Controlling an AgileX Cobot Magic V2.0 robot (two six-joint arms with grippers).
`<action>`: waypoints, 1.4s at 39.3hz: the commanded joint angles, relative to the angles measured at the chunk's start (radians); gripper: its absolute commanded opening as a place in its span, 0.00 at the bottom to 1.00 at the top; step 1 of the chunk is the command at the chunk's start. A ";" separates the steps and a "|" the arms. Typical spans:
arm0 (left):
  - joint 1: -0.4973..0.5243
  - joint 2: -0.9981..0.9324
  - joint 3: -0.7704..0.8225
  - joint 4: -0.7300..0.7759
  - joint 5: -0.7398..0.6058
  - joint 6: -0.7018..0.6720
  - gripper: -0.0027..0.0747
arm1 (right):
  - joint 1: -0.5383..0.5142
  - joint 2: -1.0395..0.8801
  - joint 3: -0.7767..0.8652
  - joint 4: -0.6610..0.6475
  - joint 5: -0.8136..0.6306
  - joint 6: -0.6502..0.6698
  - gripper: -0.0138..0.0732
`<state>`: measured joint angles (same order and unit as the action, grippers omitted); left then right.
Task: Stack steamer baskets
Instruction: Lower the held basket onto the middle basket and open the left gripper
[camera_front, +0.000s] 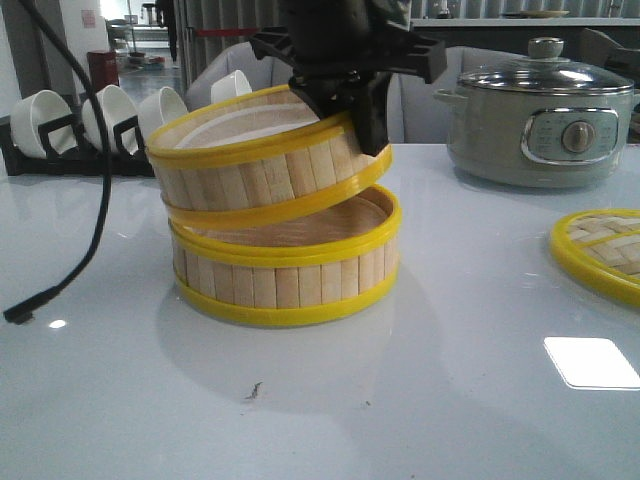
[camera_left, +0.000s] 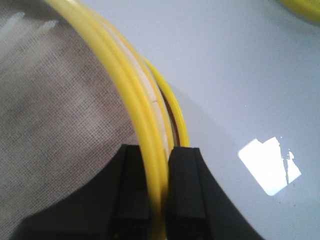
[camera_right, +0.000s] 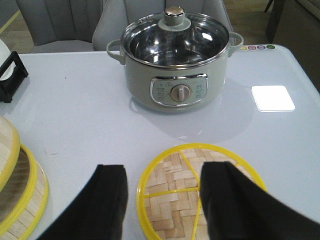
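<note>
Centre of the front view: a round shallow steamer basket of pale vertical bamboo slats with yellow plastic rims (camera_front: 285, 262), flat on the glossy pale grey table (camera_front: 450, 400); above it, a second basket of the same slats and yellow rims with a white liner inside (camera_front: 262, 160), tilted, low on its left side where it meets the lower basket's rim, raised on its right side with a clear gap beneath.

At top centre of that view, the black left gripper (camera_front: 372, 132), clamped on the right wall of the tilted basket; in the left wrist view, two black fingers (camera_left: 185, 190) narrow on the yellow rim (camera_left: 150, 145), one inside over the white mesh liner (camera_left: 55, 115), one outside.

In the right wrist view, the right gripper (camera_right: 165, 200) spread wide and holding nothing, low in the frame above a flat round woven bamboo lid with a yellow rim and yellow cross ribs (camera_right: 177, 200); same lid at the right edge of the front view, well apart from the baskets.

Upper right of the front view: a pale grey-green electric pot with a glass lid and a front dial (camera_front: 540, 120). Upper left: white ceramic bowls upright in a black rack (camera_front: 75, 125); a black cable (camera_front: 95, 180) hanging down, its plug end in the air over the table at the left edge.
</note>
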<state>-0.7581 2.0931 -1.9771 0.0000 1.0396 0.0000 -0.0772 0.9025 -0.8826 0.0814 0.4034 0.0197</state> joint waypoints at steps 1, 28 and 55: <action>-0.014 -0.049 -0.038 0.007 -0.063 0.000 0.14 | -0.003 -0.007 -0.038 -0.009 -0.072 -0.005 0.67; -0.027 -0.014 -0.038 -0.076 -0.060 0.005 0.14 | -0.003 -0.007 -0.038 -0.009 -0.074 -0.005 0.67; -0.046 -0.014 -0.038 -0.098 -0.074 0.005 0.14 | -0.003 -0.007 -0.038 -0.009 -0.074 -0.005 0.67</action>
<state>-0.7880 2.1462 -1.9771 -0.0544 1.0293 0.0000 -0.0772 0.9025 -0.8826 0.0814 0.4082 0.0197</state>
